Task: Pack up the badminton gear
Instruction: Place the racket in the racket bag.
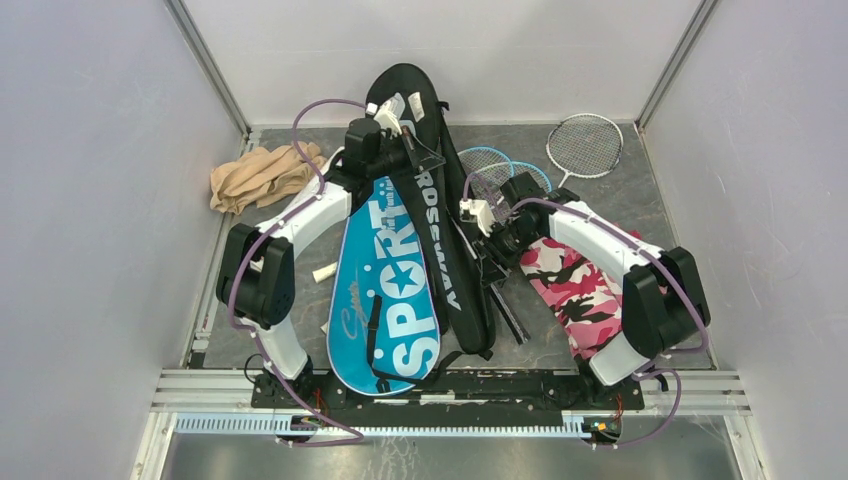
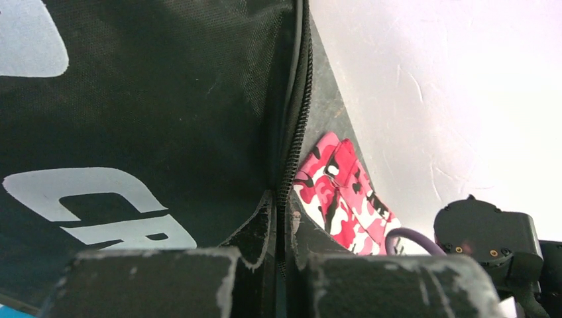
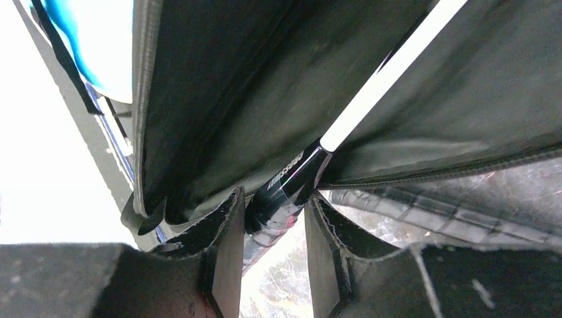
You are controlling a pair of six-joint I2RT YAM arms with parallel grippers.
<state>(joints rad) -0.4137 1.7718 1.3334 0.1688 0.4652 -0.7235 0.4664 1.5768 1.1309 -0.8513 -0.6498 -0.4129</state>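
Racket handle (image 3: 291, 175) in right tool (image 3: 273, 199), elbow outward

Top external: high above the near edge, looking down over the whole table (image 1: 655, 200) | Left wrist: pressed close to black CROSSWAY cover (image 2: 166, 99), facing along its edge | Right wrist: close, looking into that cover along racket shaft (image 3: 391, 73) | Shared: the cover.
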